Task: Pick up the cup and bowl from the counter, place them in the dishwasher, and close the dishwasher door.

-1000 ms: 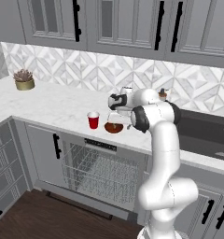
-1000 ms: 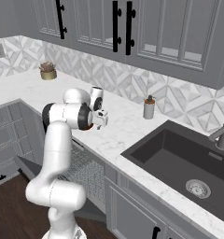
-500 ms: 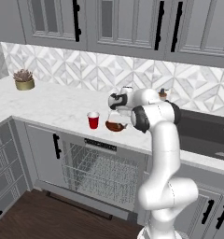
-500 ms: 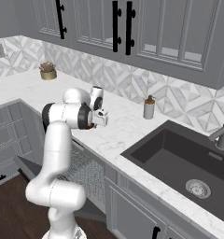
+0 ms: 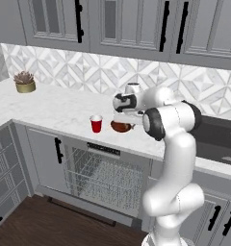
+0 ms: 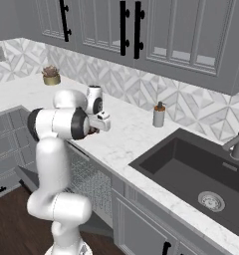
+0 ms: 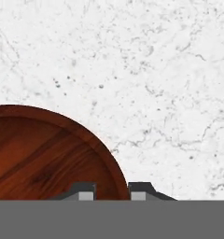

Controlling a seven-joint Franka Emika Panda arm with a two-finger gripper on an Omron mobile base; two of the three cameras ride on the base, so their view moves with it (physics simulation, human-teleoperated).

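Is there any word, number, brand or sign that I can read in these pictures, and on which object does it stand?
None can be read.
Dishwasher: its dark control strip carries faint light marks, too small and blurred to read.
Cup: plain red, no print.
Bowl: only wood grain, no label.
Soap dispenser: no label visible.
Counter: only grey veining.

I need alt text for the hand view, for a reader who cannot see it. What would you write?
Seen from directly above, the hand has its two dark fingertips closed on the rim of the reddish-brown bowl, one inside the rim and one outside. The bowl fills the lower left; the white marble counter with faint grey veining covers the rest.
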